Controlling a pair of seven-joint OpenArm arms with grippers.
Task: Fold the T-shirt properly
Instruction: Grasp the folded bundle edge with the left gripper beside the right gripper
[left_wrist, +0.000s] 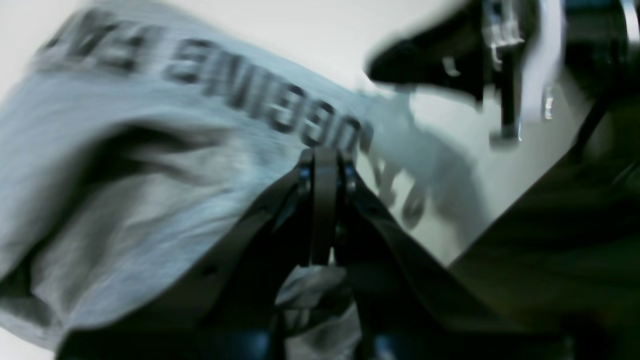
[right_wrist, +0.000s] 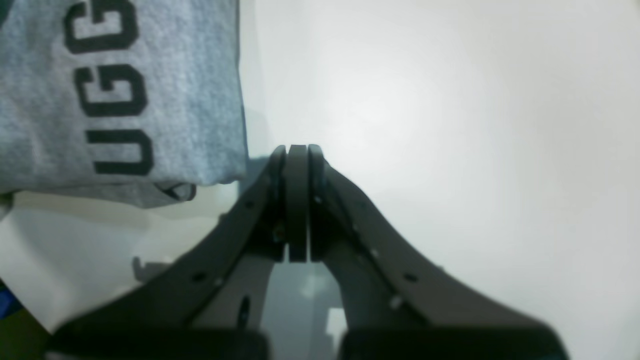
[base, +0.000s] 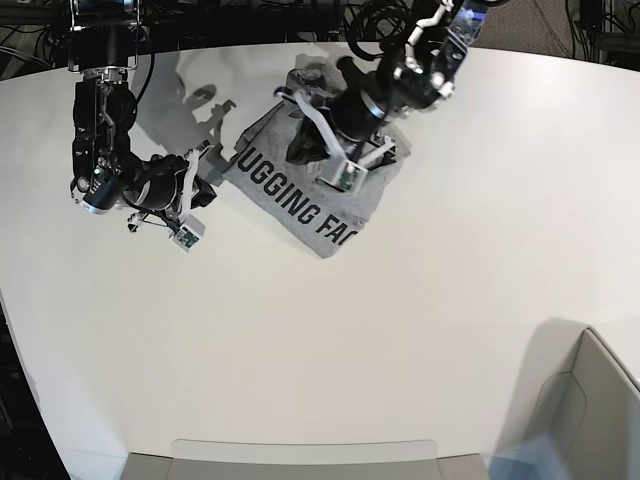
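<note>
Base view shows my left gripper (base: 318, 140) with jaws pinched on the T-shirt (base: 300, 205), right gripper (base: 205, 165) with jaws closed empty; one-sided pulling could, I judge, skew the fold.

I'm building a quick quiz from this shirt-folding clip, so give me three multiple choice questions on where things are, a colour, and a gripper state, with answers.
1. Where does the T-shirt lie?
A. on the white table, toward its far edge
B. in the grey bin at the near corner
C. hanging off the table's near edge

2. What colour is the lettering on the shirt?
A. red
B. black
C. white

3. How does the right gripper stand?
A. shut on a sleeve
B. wide open
C. shut on nothing, beside the shirt

Answers:
1 A, the base view shows the shirt bunched on the tabletop near the far side.
2 B, block capitals read dark black on light grey cloth.
3 C, its wrist view shows the jaws pressed together over bare table, with the shirt's edge off to one side.
</note>
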